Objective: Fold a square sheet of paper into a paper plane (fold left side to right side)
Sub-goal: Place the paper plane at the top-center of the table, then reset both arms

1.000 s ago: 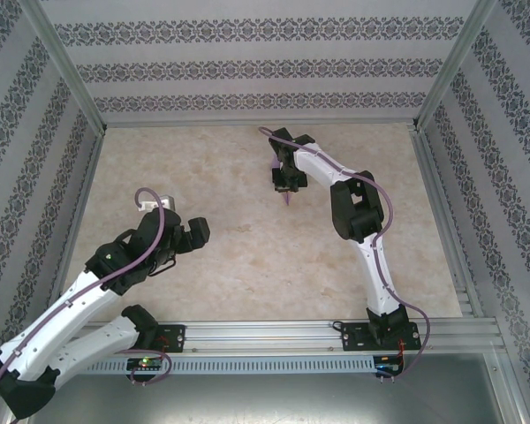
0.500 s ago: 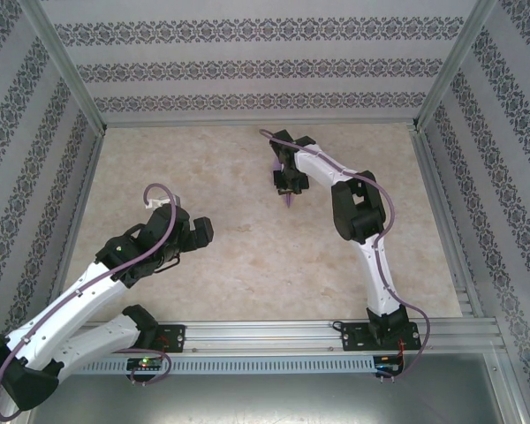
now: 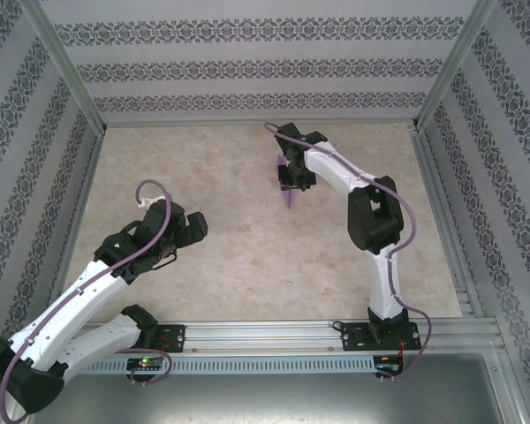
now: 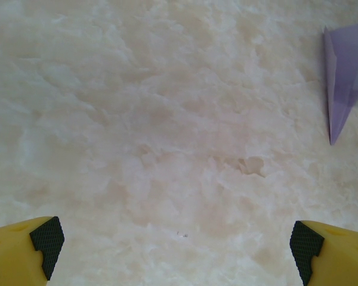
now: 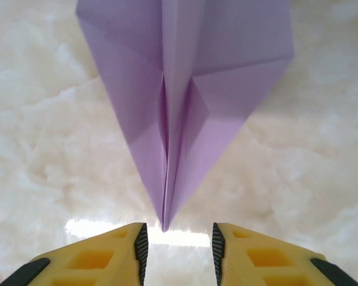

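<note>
The right pincer (image 5: 179, 239) has just let go; the paper plane (image 5: 185, 89) lies free just ahead, apparently finished.

This is a robotics lab test cell. A marble-patterned desk (image 3: 247, 256) is boxed in on three sides by wallpaper-printed panels (image 3: 247, 66) set in aluminium posts (image 3: 62, 66). Along the desk's near edge, an aluminium rail (image 3: 265, 333) carries the left arm (image 3: 79, 296) and right arm (image 3: 384, 274), with a slotted cable duct (image 3: 265, 363) just below.
</note>
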Robot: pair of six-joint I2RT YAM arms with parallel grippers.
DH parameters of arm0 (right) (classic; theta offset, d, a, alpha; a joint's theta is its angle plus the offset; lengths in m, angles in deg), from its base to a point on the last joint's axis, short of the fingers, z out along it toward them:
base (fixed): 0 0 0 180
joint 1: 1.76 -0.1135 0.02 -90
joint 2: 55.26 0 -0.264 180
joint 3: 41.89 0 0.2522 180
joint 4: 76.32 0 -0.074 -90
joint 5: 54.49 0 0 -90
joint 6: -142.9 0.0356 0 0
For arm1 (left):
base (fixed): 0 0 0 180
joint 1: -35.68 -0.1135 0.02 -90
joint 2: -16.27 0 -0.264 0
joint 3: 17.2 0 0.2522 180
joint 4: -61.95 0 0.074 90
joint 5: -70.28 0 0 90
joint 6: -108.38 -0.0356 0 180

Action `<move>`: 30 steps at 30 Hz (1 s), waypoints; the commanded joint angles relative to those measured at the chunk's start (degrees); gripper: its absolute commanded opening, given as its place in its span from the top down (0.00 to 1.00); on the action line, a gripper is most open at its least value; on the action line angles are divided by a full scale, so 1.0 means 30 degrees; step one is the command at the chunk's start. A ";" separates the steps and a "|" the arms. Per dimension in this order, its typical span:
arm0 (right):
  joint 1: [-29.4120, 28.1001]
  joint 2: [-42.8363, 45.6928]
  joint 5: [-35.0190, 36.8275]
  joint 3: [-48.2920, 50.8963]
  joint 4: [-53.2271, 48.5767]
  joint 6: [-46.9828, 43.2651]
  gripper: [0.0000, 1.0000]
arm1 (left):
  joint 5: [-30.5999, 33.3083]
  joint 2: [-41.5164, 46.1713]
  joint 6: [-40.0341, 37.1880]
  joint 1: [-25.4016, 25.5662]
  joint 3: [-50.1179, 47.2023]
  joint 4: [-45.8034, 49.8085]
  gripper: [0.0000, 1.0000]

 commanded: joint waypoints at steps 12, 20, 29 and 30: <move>0.2312 1.8006 0.2522 1.4601 0.7520 -0.3057 0.19 | 0.2737 -0.0446 -0.4842 -0.6244 -0.1273 -0.4870 0.00; 0.6242 2.3167 0.3462 2.3839 1.5842 -0.4415 0.02 | 0.6310 -0.2468 -0.9980 -0.6394 -0.4947 -1.2935 0.00; 0.8228 1.8731 0.2968 2.7448 2.4506 -0.4703 0.02 | 0.4868 -0.7095 -1.3134 -0.6631 -0.8203 -2.0416 0.00; 0.8290 1.7905 0.2611 2.7582 2.5881 -0.4989 0.02 | 0.4556 -0.7318 -1.3316 -0.6670 -0.7932 -2.0232 0.00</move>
